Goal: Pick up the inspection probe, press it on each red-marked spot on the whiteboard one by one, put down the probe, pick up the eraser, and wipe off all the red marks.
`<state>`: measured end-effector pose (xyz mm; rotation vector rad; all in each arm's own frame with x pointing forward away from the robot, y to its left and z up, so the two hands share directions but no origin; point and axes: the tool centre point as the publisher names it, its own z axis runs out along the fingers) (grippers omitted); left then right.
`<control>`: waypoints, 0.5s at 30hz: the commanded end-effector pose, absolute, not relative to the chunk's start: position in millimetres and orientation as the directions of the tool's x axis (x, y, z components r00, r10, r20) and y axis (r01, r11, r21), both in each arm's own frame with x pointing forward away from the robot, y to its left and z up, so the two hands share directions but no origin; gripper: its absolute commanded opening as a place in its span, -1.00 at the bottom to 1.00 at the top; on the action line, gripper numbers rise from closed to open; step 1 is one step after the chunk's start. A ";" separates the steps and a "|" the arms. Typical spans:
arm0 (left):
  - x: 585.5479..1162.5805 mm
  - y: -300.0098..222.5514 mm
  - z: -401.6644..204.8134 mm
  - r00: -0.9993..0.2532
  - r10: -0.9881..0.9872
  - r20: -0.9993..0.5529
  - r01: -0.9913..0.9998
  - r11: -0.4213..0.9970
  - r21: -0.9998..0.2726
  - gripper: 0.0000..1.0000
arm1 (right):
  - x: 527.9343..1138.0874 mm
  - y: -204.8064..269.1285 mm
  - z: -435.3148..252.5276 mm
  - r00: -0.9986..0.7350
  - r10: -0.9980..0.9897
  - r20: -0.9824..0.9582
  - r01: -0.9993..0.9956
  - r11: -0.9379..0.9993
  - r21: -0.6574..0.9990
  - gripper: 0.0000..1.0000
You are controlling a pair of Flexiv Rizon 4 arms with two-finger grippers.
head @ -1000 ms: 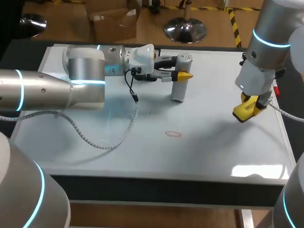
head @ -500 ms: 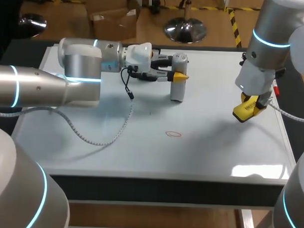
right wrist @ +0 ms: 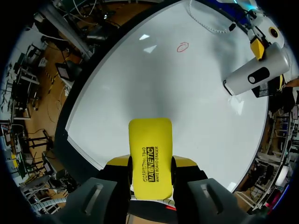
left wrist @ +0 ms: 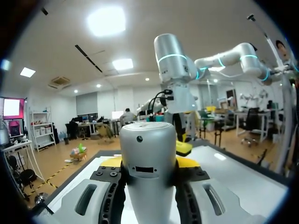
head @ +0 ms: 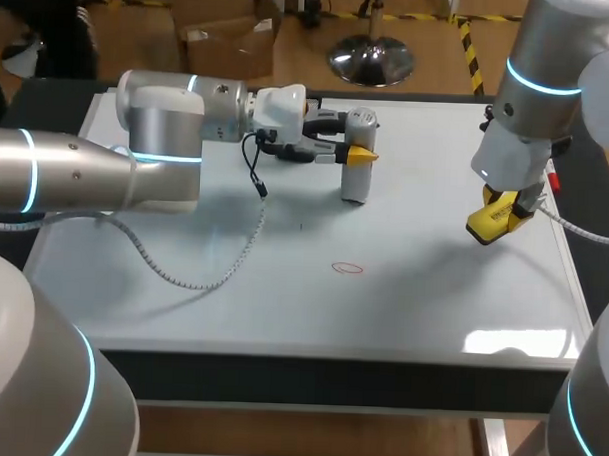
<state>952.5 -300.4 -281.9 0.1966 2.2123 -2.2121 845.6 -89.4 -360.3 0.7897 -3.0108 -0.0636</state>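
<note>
A whiteboard covers the tabletop. Over its far half, the left arm comes in from the left. In the past second it has drawn slightly back toward its own side, and is still moving.

The left gripper reaches in sideways. Its fingers are closed from both sides on the upper part of the inspection probe, a white cylinder standing nearly upright. The probe has shifted a little with it. Whether its base touches the board cannot be told.

The right arm has not moved. The right gripper hangs above the board's right side, clamped on the yellow eraser.

With both tools in hand, the pressing step appears barely begun.

One red mark, a small oval, lies near the board's middle, on the robot's side of the probe and well apart from it.

The probe stands near the far edge, the eraser near the right edge. Bare board lies open between the probe and the mark. A coiled cable trails across the surface to the left of that path.
</note>
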 end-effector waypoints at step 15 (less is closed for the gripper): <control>971.0 -301.2 -218.1 -0.982 0.145 -0.118 0.122 0.023 -0.992 -1.00 | 846.2 -89.8 -360.1 -0.870 -0.492 0.019 -0.491 0.870 0.045 -1.00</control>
